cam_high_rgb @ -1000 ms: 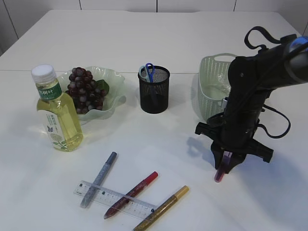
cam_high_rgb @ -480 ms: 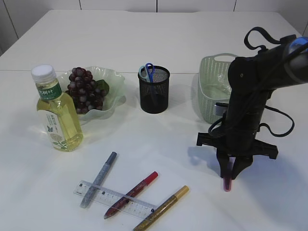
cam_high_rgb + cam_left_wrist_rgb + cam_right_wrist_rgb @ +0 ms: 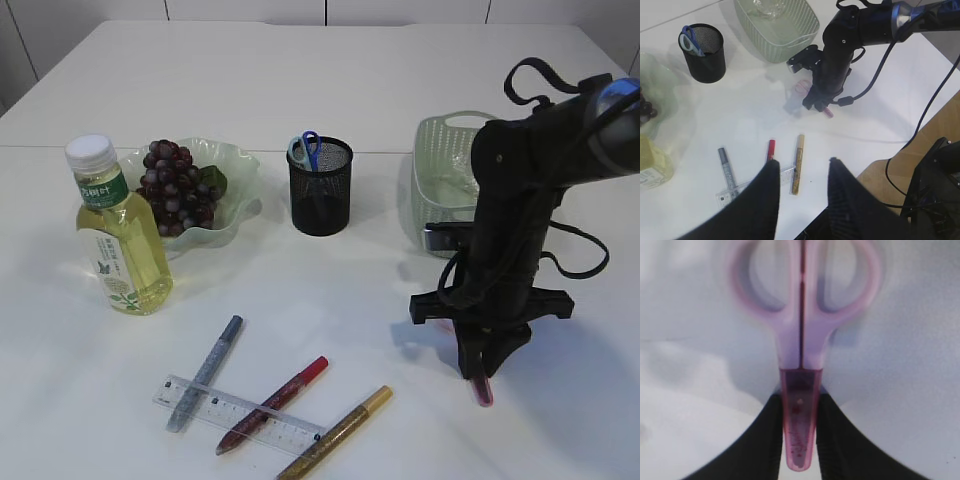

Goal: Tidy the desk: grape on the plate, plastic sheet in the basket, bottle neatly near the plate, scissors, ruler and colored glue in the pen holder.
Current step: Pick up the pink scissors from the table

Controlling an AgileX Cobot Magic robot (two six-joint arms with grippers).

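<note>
The pink scissors (image 3: 801,340) are sitting clamped by the sheath in the right gripper (image 3: 482,372), low over the table. Grapes (image 3: 178,186), bottle (image 3: 115,232) and basket (image 3: 446,172) are looking settled; ruler (image 3: 238,413) and glue pens (image 3: 272,404) are waiting. The left gripper (image 3: 801,172) is hanging apart, empty.

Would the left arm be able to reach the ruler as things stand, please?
Probably yes. The left gripper hangs part open, high up and off to the side of the ruler, and nothing stands between them. Three glue pens lie on or against the ruler, so a clean pick may be awkward. The right gripper, holding the pink scissors, works well aside.
</note>
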